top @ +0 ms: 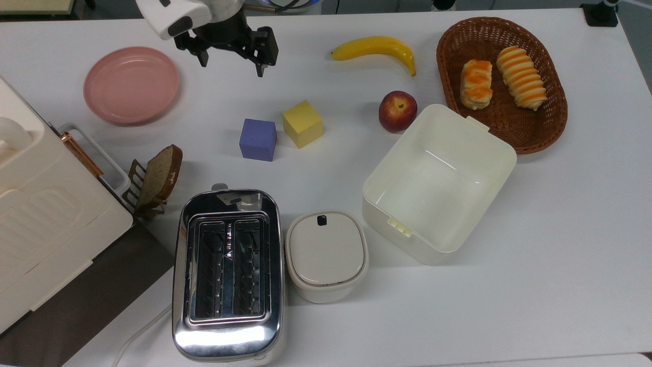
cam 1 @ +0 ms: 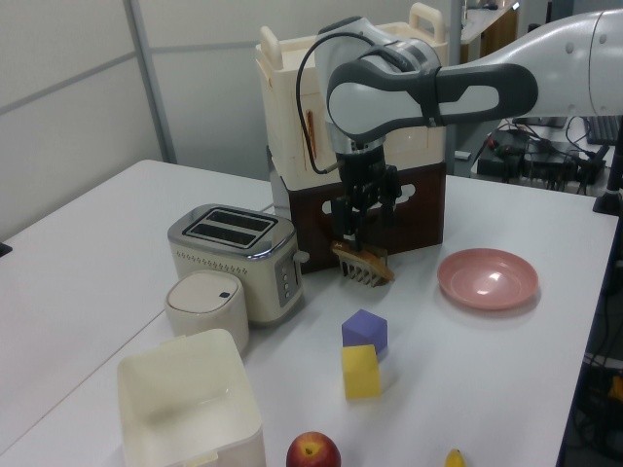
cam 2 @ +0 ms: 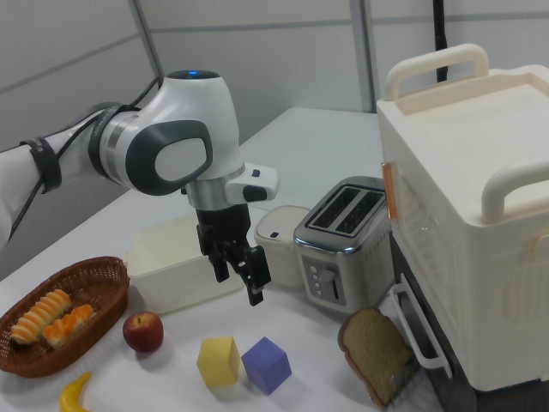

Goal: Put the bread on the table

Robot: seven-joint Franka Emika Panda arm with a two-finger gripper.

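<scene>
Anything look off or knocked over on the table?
Nothing spilled or damaged. One oddity: the toast slice leans tilted on a small rack by the white box, not in the toaster. The bread sits in the basket; the gripper is open, empty.

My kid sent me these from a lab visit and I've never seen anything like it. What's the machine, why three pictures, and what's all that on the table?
It is one robot arm ending in a two-finger tool, open and holding nothing. Three cameras photograph the same moment: one from above, two from opposite sides. On the white table sit a toaster, a lidded pot, an open cream box, two cubes, an apple, a banana, a pink plate and a toast slice in a rack. The basket holds two rolls; the smaller one is the bread to be moved onto the table.
</scene>
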